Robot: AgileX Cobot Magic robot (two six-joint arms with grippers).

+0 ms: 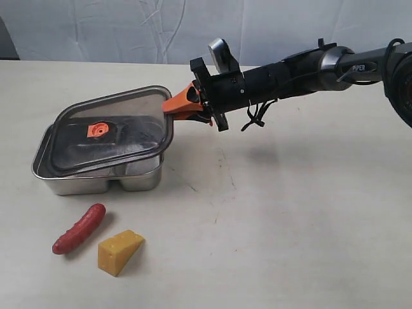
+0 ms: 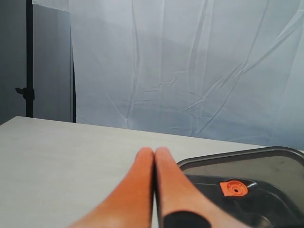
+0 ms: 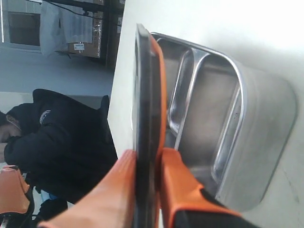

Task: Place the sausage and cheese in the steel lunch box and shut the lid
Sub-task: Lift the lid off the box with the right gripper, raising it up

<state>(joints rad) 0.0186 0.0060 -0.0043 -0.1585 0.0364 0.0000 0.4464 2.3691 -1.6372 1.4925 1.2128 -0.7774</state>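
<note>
The dark translucent lid [image 1: 122, 138] with its orange valve [image 1: 98, 130] hangs tilted over the steel lunch box [image 1: 90, 183], its far right edge raised. My right gripper [image 1: 175, 106] is shut on that raised edge; in the right wrist view the fingers [image 3: 183, 185] pinch the lid [image 3: 145, 85] edge-on above the box's two bare compartments [image 3: 209, 118]. The red-brown sausage [image 1: 79, 228] and the yellow cheese [image 1: 119, 252] lie on the table in front of the box. My left gripper [image 2: 154, 152] is shut on nothing, beside the lid [image 2: 266, 166]; it does not show in the exterior view.
The right arm [image 1: 290, 74] reaches in from the right above the pale table [image 1: 290, 212]. A white cloth backdrop [image 1: 129, 32] hangs behind. A person in a dark jacket [image 3: 47, 133] shows beyond the table edge in the right wrist view.
</note>
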